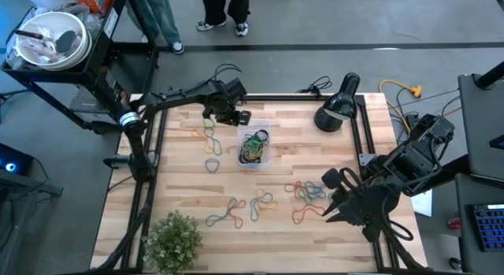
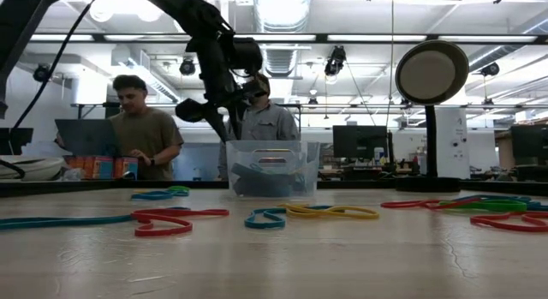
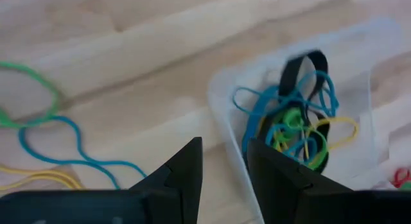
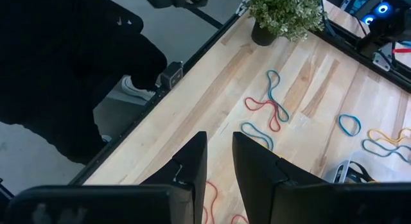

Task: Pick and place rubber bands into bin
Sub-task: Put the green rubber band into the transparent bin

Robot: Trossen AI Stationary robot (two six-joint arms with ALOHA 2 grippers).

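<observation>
The clear bin stands at mid-table with a tangle of rubber bands inside; it also shows in the low view. More loose bands lie flat on the wood: a red, green and blue cluster, pairs near the front, and some left of the bin. My left gripper hovers above the bin's far-left rim, fingers a little apart and holding nothing. My right gripper hangs high beside the right-hand cluster, its fingers slightly apart.
A black desk lamp stands at the far right of the table and a potted plant at the near-left corner. Black frame rails run along the table's edges. People stand beyond the far edge. Bare wood lies near the front edge.
</observation>
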